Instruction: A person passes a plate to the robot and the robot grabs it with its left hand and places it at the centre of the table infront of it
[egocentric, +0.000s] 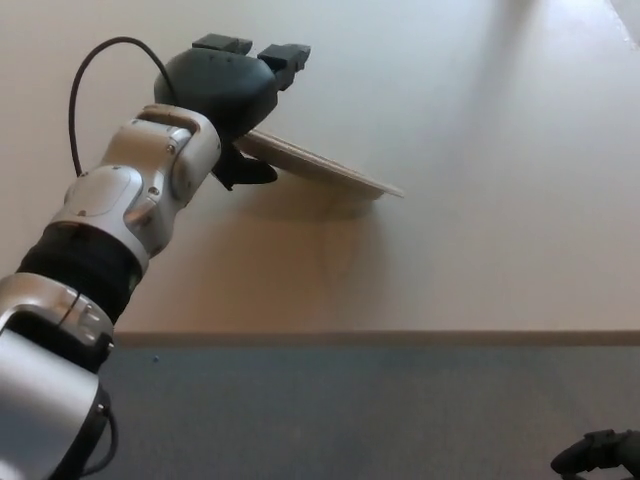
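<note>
The pale plate (330, 168) slants down to the right over the cream table (480, 240), its right rim low at the tabletop. Its left rim lies against my left hand (222, 95), left of centre in the head view. That hand's two fingers (285, 52) stick up clear of the plate, and the thumb (250, 172) lies below it, so the hand is open. Only a dark sliver of my right hand (597, 453) shows at the bottom right corner, below the table's front edge.
The table's front edge (380, 338) runs across the lower picture, with grey-blue floor (330, 410) below it. A black cable (85, 90) loops up from my left forearm.
</note>
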